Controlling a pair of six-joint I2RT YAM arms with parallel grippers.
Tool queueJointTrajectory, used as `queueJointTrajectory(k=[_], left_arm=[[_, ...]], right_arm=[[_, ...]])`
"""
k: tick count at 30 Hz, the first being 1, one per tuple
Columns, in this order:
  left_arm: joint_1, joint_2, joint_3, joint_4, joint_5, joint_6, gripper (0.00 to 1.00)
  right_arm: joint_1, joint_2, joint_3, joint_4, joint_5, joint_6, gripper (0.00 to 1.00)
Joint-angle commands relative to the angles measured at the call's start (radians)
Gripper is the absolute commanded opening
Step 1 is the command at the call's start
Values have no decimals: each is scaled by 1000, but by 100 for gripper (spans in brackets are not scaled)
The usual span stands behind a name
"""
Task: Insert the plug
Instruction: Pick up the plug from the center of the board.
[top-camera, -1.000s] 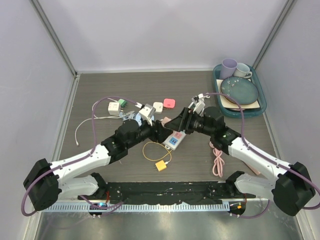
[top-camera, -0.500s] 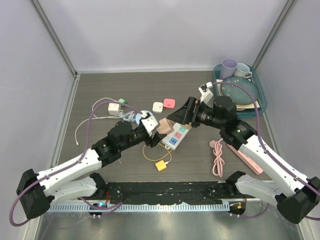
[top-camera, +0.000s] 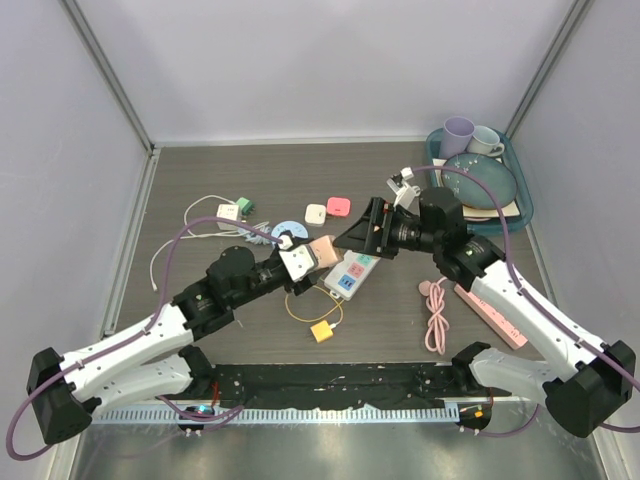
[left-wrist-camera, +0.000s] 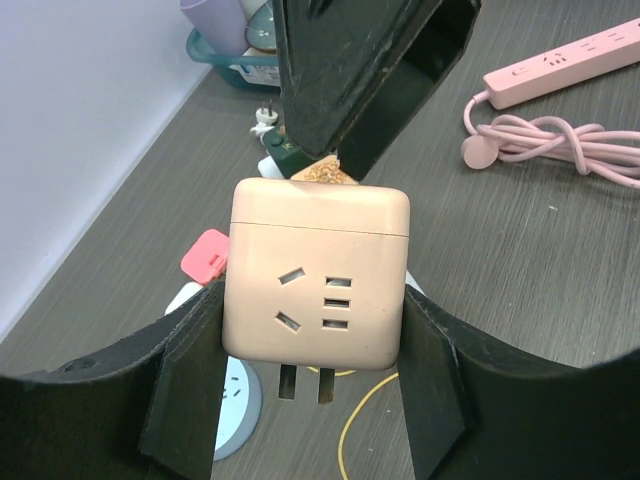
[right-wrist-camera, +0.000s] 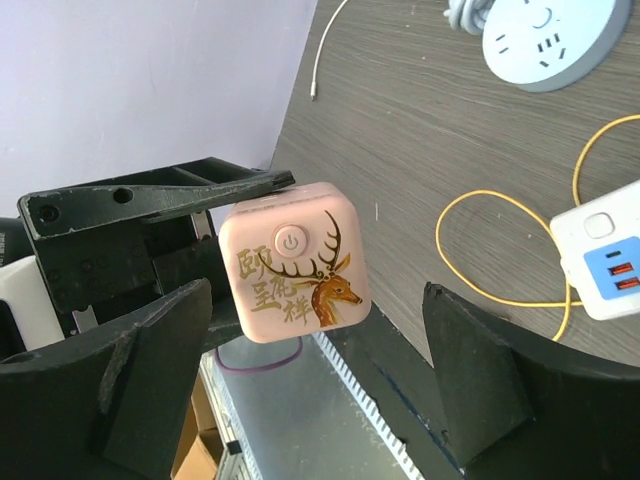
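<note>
Left pincer is clamped on the pink cube socket adapter, one black finger on each side wall, and holds it off the bench about mid-bench. The cube is matte plastic with rounded corners. The face toward the left wrist carries socket slots. The opposite face has a round power button plus a brown deer graphic with characters. Two dark flat strips show under its lower edge in the left wrist view, and I cannot tell whether they are its own prongs.

Right pincer faces the deer side with jaws spread wide and nothing in them. Its fingers stand clear of the cube on both sides. From the top view it sits just beside the cube, on the far-right side.

On the dark wood-grain bench, below and just right of the cube, lies a white power strip with blue and pink socket panels, only partly in frame in the right wrist view. On its near side a thin yellow cable loops to a yellow connector. To the right lie a pink power strip and its bundled pink cord, partly under the right arm.

Past the cube are a round pale-blue socket disc, then small square adapters in white and pink, and a white thin cable at left. The far-right corner holds a teal tray of crockery. There is open bench along the far wall and at the left edge.
</note>
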Motion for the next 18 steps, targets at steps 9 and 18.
queueJointTrajectory(k=[9, 18], left_arm=[[-9, -4, 34, 115, 34, -30, 2], [-9, 27, 37, 132, 57, -47, 2]], right_arm=[[-2, 9, -116, 377, -159, 130, 87], [1, 35, -142, 402, -182, 110, 82]])
